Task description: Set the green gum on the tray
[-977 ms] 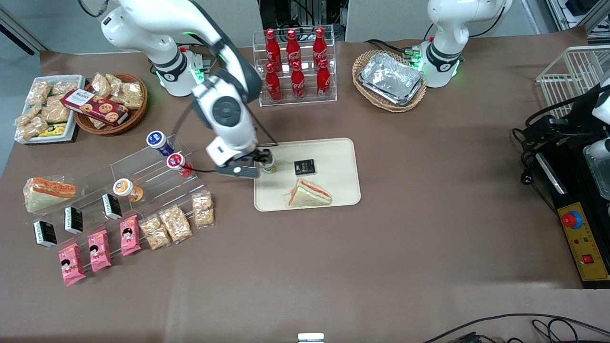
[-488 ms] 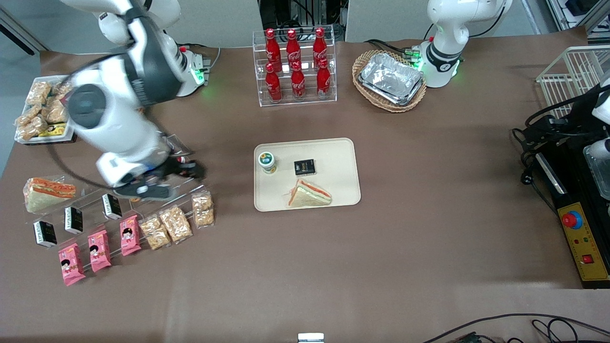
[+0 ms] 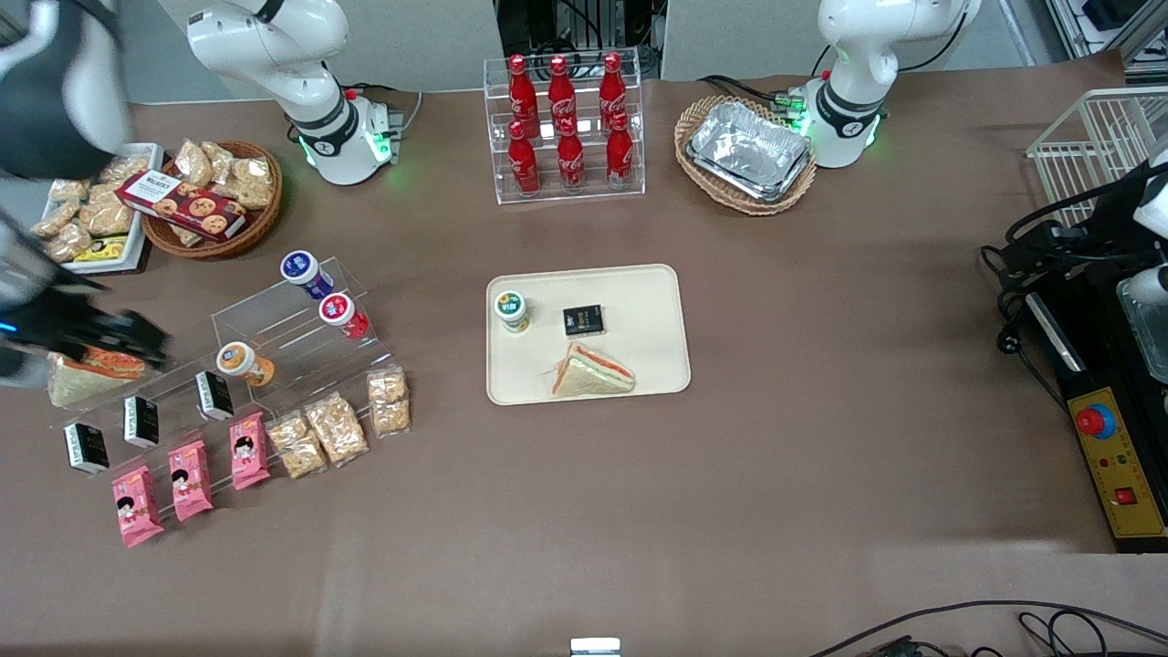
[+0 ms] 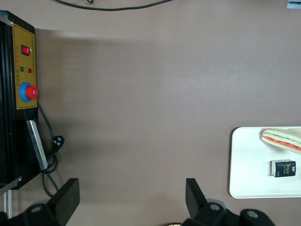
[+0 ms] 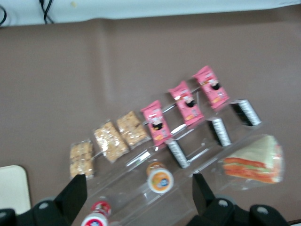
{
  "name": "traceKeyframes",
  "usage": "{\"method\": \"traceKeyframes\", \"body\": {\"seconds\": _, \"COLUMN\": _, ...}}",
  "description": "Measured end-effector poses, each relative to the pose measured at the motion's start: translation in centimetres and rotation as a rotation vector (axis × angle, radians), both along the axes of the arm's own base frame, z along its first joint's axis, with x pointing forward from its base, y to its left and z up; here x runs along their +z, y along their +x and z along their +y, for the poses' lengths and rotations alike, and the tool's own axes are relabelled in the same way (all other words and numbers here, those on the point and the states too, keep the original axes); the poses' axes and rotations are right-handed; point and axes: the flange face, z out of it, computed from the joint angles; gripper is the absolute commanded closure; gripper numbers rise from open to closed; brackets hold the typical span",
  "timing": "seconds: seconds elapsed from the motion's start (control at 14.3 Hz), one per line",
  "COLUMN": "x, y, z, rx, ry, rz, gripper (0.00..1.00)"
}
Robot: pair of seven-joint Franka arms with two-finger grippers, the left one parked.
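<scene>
Gum (image 3: 512,310) stands upright on the tray (image 3: 648,365), cap up, in the corner farthest from the front camera on the working arm's side. Nothing touches it. A small black packet (image 3: 583,320) lies just beside it on the tray, and a wrapped sandwich (image 3: 591,373) sits near the tray's edge closest to the camera.

Off toward the working arm's end of the table, a clear stepped rack (image 3: 292,324) carries three more bottles: a blue-capped one (image 3: 301,267), a red-capped one (image 3: 338,310) and an orange-capped one (image 3: 237,359).

The gripper (image 3: 87,333) hangs well apart from the tray, over that end of the table above another sandwich (image 3: 91,370) at the table's edge. In the wrist view its fingers (image 5: 75,190) stand spread wide with nothing between them, looking down on the rack and the pink packets (image 5: 186,106).

To my eye the placing is done: the gum is on the tray and let go. What seems left is only for the arm to clear off and settle, taking care not to sweep the rack below it.
</scene>
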Motion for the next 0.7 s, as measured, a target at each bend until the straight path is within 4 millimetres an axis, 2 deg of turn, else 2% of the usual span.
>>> {"method": "traceKeyframes", "body": {"seconds": 0.14, "x": 2.9, "y": -2.0, "z": -3.7, "rx": -0.019, "ry": -0.002, "rz": -0.032, "gripper": 0.00}}
{"method": "traceKeyframes", "body": {"seconds": 0.21, "x": 3.9, "y": -2.9, "z": -4.6, "rx": -0.020, "ry": -0.001, "rz": -0.033, "gripper": 0.00}}
{"method": "traceKeyframes", "body": {"seconds": 0.42, "x": 5.4, "y": -4.5, "z": -5.4, "rx": -0.015, "ry": 0.001, "rz": -0.027, "gripper": 0.00}}
{"method": "traceKeyframes", "body": {"seconds": 0.7, "x": 4.4, "y": -4.3, "z": -5.0, "rx": -0.007, "ry": 0.002, "rz": -0.005, "gripper": 0.00}}
